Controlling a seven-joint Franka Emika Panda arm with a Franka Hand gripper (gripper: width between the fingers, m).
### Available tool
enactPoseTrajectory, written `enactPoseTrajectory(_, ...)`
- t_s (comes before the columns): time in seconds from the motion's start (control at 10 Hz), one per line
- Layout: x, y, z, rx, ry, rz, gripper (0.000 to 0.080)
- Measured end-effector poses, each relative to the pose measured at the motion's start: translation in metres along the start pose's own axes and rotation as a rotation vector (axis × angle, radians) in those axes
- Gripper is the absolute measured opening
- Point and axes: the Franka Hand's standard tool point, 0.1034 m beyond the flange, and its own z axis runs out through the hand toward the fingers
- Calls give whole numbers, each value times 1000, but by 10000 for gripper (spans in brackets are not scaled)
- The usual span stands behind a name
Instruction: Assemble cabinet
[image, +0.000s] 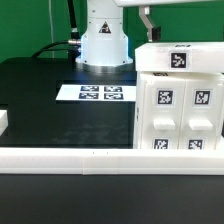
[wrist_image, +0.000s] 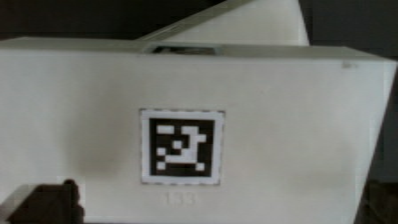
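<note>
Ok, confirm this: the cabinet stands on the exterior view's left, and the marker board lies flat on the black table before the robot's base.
Wrong on one point: the cabinet stands on the exterior view's right, as the exterior view shows. The marker board does lie flat on the black table before the robot's base.

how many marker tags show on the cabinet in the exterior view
5 tags. One is on the cabinet's top face. Four are on its front: an upper pair and a lower pair. Its other sides are out of view, so more may be hidden.
</note>
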Motion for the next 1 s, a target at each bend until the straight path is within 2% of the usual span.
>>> enactPoseTrajectory(0.6, 1, 4, 1, -2, 2, -472, 797)
enactPoseTrajectory(1.0, -2, -1, 4, -31, 11, -873, 797)
